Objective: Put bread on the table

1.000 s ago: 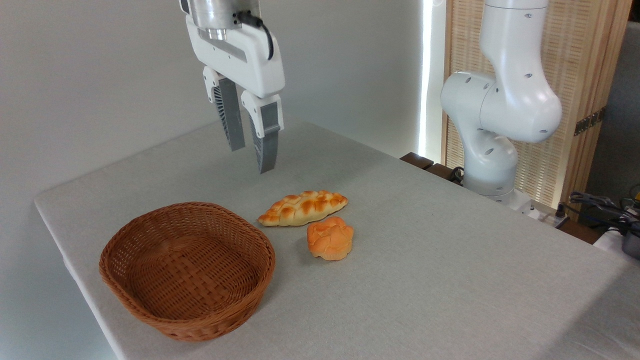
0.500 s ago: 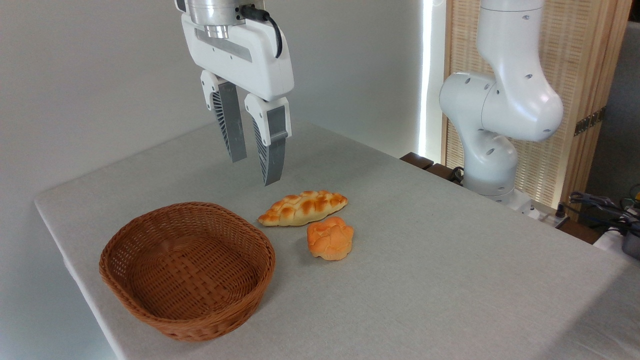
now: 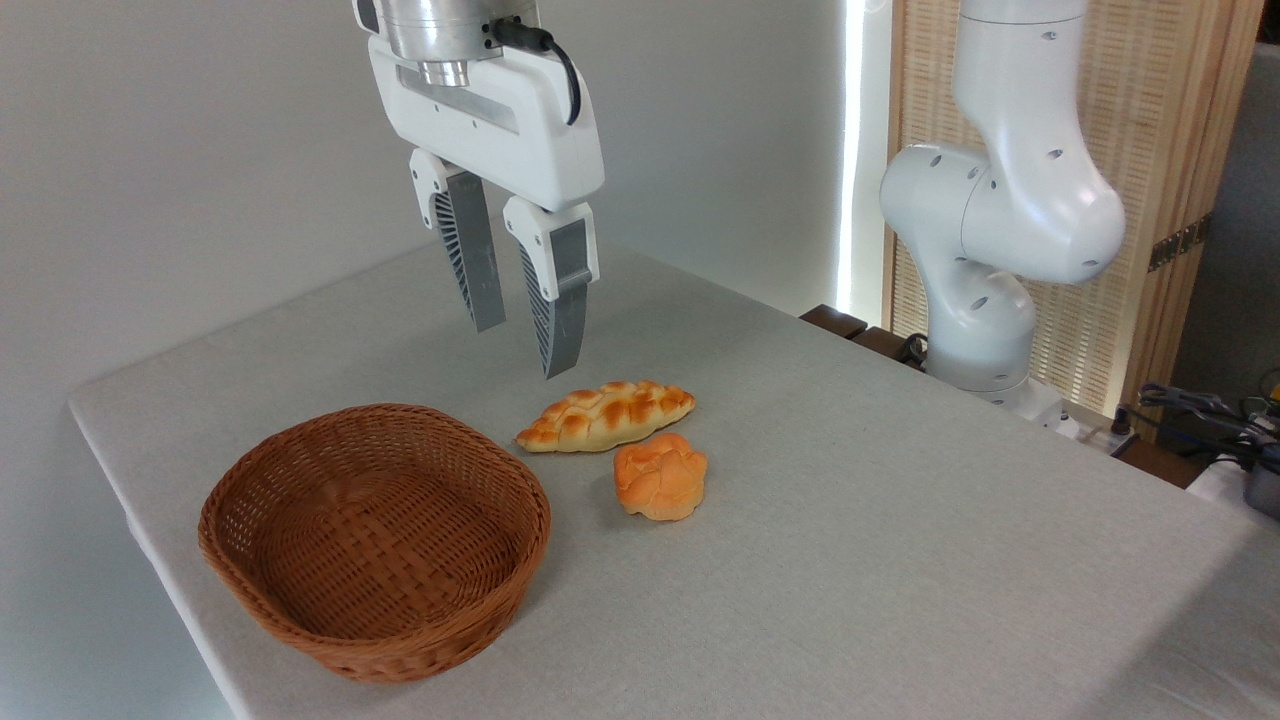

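Note:
The braided golden bread [image 3: 606, 414] lies flat on the light grey table [image 3: 850, 520], just right of the wicker basket. My gripper [image 3: 525, 350] hangs in the air above and slightly left of the loaf, clear of it. Its two grey ribbed fingers [image 3: 560, 300] point down with a wide gap between them and nothing held. The gripper is open.
An empty brown wicker basket [image 3: 375, 535] stands at the front left of the table. A small round orange bun [image 3: 660, 475] sits just in front of the loaf. The arm's white base [image 3: 985, 250] rises behind the table's right edge.
The gripper has drifted to the right and toward the front, closer to the loaf. The bread, bun and basket have stayed where they were.

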You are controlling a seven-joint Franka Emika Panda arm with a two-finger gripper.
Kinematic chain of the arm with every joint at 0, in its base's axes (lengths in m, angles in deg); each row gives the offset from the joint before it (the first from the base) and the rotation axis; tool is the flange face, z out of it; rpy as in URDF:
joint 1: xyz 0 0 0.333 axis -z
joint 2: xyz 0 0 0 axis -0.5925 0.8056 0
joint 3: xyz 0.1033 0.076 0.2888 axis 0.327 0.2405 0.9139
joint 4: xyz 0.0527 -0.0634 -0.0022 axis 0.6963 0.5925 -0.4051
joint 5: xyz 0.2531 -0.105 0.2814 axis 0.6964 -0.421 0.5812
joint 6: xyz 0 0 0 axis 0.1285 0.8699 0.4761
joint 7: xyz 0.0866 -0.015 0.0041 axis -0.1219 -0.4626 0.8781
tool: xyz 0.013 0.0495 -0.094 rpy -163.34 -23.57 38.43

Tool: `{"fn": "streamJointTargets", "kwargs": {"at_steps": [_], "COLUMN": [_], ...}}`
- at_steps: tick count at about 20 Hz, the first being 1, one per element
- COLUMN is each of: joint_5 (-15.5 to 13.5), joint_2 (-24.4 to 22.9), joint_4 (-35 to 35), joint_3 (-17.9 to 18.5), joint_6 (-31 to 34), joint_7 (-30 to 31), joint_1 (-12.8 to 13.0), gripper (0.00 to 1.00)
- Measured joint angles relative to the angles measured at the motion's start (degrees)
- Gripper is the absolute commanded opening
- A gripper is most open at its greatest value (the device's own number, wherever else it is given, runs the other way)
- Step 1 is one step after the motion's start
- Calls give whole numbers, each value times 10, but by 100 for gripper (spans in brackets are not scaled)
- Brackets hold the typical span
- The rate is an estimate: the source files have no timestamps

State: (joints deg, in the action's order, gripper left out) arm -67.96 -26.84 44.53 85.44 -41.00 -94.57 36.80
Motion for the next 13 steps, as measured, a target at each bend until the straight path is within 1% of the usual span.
{"fn": "streamJointTargets", "kwargs": {"at_steps": [3, 13], "joint_5": [0, 0], "joint_2": [0, 0], "joint_4": [-1, -1], "joint_3": [12, 13], "joint_6": [0, 0], "joint_7": [0, 0], "joint_1": [7, 10], "gripper": [100, 100]}}
